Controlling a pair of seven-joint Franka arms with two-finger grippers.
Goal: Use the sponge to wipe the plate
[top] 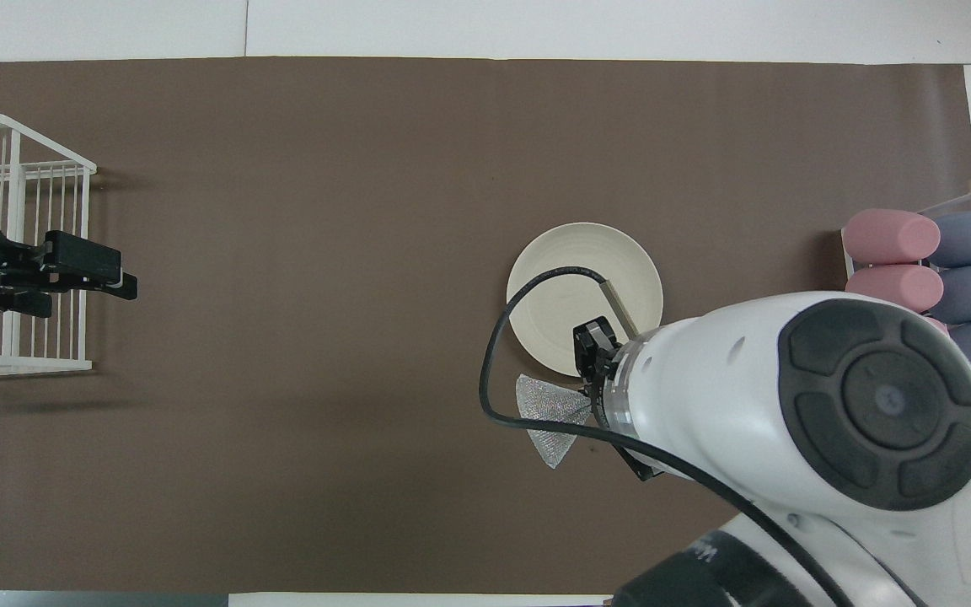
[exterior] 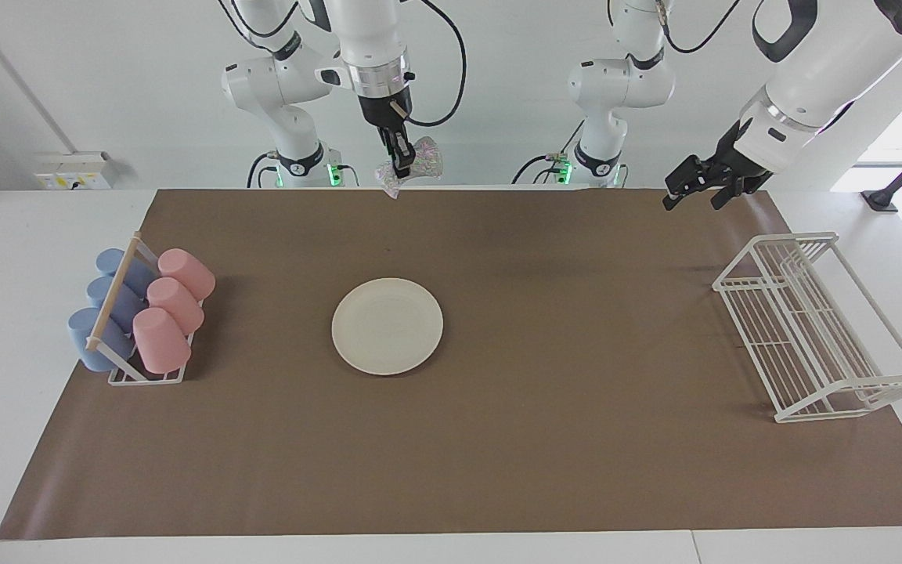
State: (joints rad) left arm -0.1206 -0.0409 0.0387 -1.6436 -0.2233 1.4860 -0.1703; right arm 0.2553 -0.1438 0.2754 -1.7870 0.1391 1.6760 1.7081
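Observation:
The cream-white plate [exterior: 387, 326] [top: 584, 287] lies flat on the brown mat [exterior: 561, 439], bare, with nothing touching it. My right gripper [exterior: 400, 163] [top: 593, 406] is raised high above the table, shut on the sponge [exterior: 418, 168] [top: 549, 415], a crinkly silvery wad that hangs from its fingertips. From overhead the sponge hangs over the mat just off the plate's rim. My left gripper [exterior: 695, 188] [top: 106, 278] waits in the air beside the wire rack, open, with nothing between its fingers.
A white wire rack [exterior: 815, 325] [top: 18, 253] stands at the left arm's end of the mat. A cup rack [exterior: 138, 317] [top: 932, 291] with pink and blue cups lying on their sides stands at the right arm's end.

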